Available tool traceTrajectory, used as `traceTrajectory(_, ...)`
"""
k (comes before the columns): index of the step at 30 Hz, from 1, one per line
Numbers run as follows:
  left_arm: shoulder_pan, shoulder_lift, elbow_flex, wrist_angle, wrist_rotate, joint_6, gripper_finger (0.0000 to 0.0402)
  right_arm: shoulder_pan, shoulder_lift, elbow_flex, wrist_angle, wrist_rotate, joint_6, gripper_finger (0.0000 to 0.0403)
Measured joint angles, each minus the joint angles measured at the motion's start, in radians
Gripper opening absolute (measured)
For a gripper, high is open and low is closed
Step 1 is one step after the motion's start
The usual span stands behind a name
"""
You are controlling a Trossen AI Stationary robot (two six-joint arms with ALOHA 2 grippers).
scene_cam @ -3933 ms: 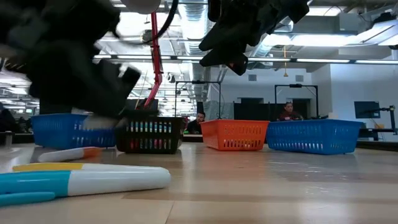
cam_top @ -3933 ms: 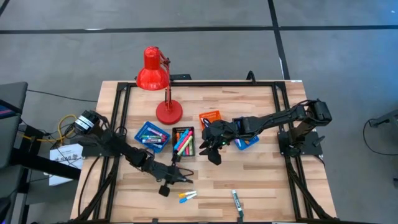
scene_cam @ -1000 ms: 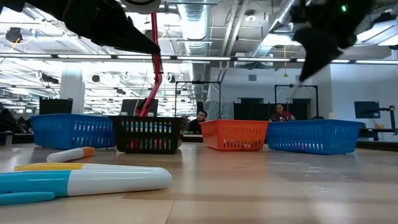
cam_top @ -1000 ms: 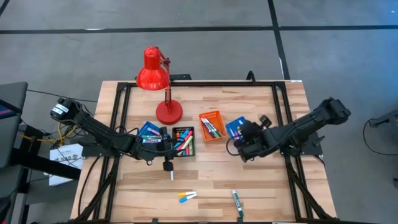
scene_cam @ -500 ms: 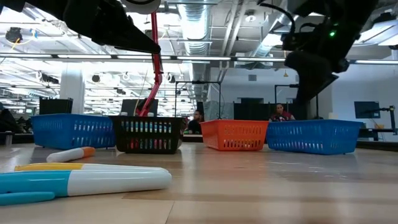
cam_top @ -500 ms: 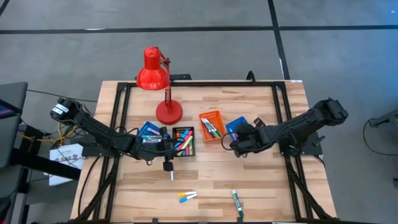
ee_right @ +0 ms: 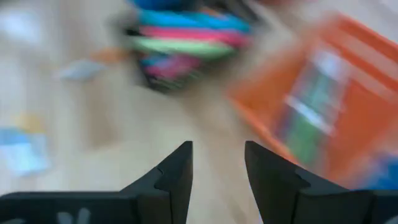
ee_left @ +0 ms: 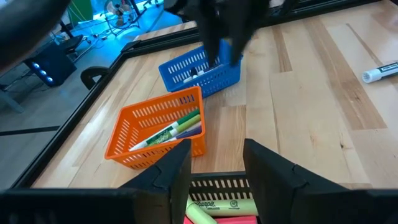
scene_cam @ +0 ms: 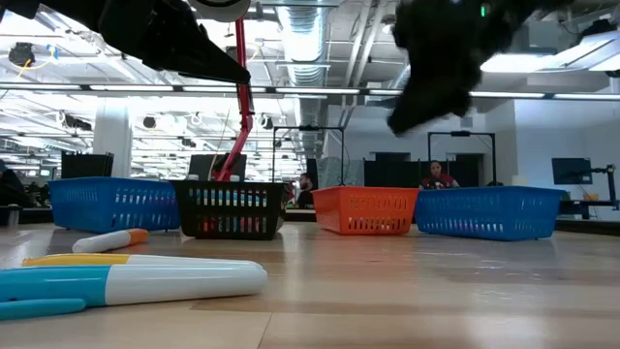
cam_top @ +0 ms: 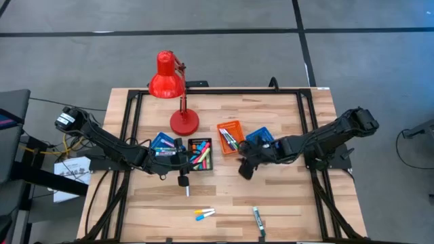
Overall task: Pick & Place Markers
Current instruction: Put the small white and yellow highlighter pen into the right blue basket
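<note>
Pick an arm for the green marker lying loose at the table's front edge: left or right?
Right, probably. The right claw is open, empty and over bare wood, with the green marker below it in the high view. The left claw, also open, sits by the black tray, farther off.

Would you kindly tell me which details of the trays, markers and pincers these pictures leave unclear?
- Right wrist view: motion blur smears the orange tray and black tray; markers there uncountable.
- Low view: the right pincer is a dark blur.
- High view: the left arm hides part of the left blue tray.
- Left wrist view: the black tray's contents run off the edge.
</note>
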Motion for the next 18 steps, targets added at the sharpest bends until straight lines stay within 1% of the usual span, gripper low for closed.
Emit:
traceTrajectory(3, 0.0, 0.0, 0.0, 0.0, 0.0, 0.0, 0.0142, 0.024, 0.027, 0.004, 0.208, -0.108, -0.156, 0.0133)
traceTrajectory(5, 0.0, 0.0, 0.0, 0.0, 0.0, 0.0, 0.0142, 0.055, 0.058, -0.001, 0.303, -0.144, -0.267, 0.0132)
traceTrajectory(7, 0.0, 0.0, 0.0, 0.0, 0.0, 0.0, 0.0142, 0.087, 0.125, 0.005, 0.445, -0.164, -0.338, 0.0133)
traceTrajectory(10, 0.0, 0.0, 0.0, -0.001, 0.0, 0.0, 0.0142, 0.146, 0.249, 0.006, 0.613, -0.176, -0.352, 0.0133)
traceTrajectory(13, 0.0, 0.0, 0.001, 0.007, 0.0, 0.0, 0.0142, 0.193, 0.377, 0.034, 0.718, -0.175, -0.353, 0.0133)
traceTrajectory(15, 0.0, 0.0, 0.001, 0.008, 0.0, 0.0, 0.0142, 0.211, 0.452, 0.078, 0.752, -0.176, -0.352, 0.0132)
traceTrajectory(18, 0.0, 0.0, 0.001, 0.012, 0.0, 0.0, 0.0142, 0.225, 0.553, 0.163, 0.751, -0.175, -0.354, 0.0128)
